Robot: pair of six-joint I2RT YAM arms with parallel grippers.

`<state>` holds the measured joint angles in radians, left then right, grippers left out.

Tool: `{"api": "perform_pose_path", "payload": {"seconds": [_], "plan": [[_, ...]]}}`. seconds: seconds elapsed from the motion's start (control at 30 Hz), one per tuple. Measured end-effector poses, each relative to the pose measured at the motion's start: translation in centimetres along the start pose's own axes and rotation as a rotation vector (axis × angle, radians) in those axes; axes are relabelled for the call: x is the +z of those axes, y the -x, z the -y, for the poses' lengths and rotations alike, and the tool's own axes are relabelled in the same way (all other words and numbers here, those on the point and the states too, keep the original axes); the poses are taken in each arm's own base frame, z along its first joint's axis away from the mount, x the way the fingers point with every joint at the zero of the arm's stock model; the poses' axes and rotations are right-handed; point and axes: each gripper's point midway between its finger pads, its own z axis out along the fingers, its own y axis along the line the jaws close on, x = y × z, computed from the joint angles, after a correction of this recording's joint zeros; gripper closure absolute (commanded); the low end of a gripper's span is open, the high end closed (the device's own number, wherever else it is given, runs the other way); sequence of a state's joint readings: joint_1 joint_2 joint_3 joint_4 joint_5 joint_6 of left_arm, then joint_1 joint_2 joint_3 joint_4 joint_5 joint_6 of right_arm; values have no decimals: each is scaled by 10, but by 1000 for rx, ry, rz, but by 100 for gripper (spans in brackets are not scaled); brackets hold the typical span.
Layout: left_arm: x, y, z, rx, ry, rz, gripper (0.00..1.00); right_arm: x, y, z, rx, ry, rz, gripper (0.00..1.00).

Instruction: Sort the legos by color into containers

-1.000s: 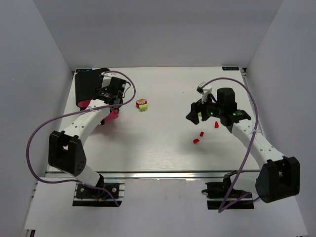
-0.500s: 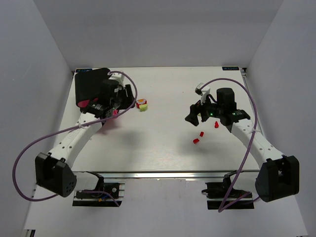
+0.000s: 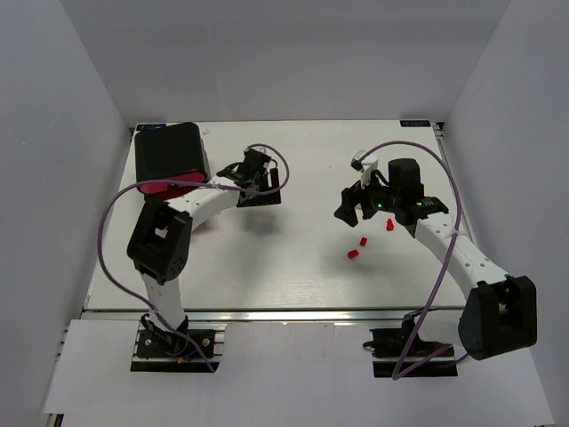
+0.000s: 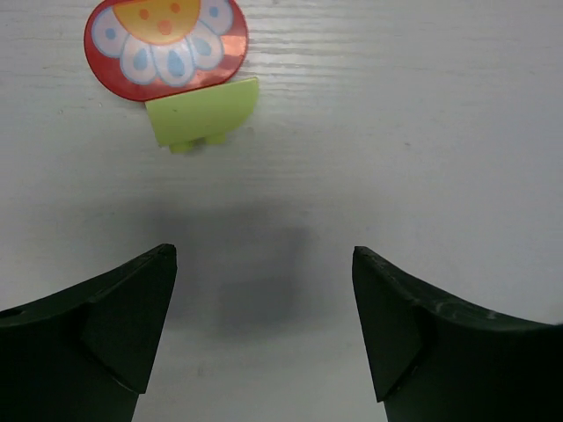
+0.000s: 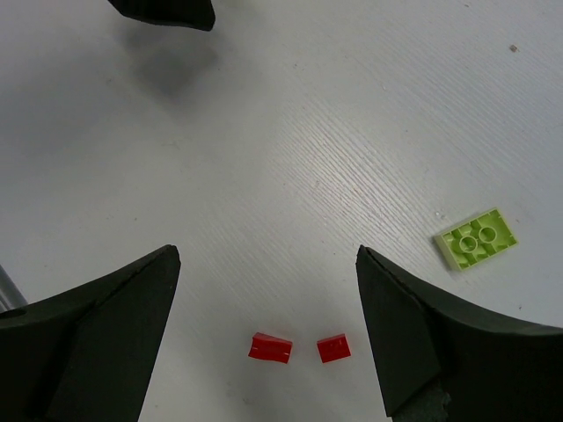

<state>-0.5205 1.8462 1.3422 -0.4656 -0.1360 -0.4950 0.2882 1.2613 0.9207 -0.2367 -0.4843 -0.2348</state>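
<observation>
Moved: left tool [image 4: 264,264], swung from the drawers [image 3: 164,189] at the far-left corner out towards mid-bench [image 3: 267,258]; right tool [image 5: 264,264] has barely shifted. Left tool: released, jaws wide, nothing between them, hovering over bare bench. Just ahead of its fingertips: one lime brick [image 4: 204,112], touching a red disc [image 4: 164,44] printed with a white-petalled flower; both flat on the bench. Right tool: released, jaws wide, empty, above the bench right of centre. Near its fingertips, in the wrist view: two red bricks [image 5: 270,347], side by side with a small gap between them. Off to one side: one lime plate [image 5: 476,239], two round rings showing on its upper face. From above: third red brick [image 3: 389,226], beside the right wrist. Drawers: pink edge showing at the near side of a black housing [image 3: 167,153], well apart from the right tool.
</observation>
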Motion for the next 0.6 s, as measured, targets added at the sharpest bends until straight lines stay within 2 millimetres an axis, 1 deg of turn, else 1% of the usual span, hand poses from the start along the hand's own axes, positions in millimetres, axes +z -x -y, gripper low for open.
{"api": "perform_pose_path", "payload": {"seconds": [0.17,0.27,0.33,0.47,0.57,0.6], "plan": [[38,-11,-20,16,133,-25,8,0,0,0,1,0,0,14],[55,-6,-25,23,188,-21,8,0,0,0,1,0,0,14],[62,1,-25,23,208,-4,8,0,0,0,1,0,0,14],[68,9,-28,31,241,20,9,0,1,0,1,0,1,14],[70,16,-30,32,262,42,14,0,1,0,1,0,2,14],[71,18,-30,32,269,49,17,0,1,0,2,0,2,14]]}}
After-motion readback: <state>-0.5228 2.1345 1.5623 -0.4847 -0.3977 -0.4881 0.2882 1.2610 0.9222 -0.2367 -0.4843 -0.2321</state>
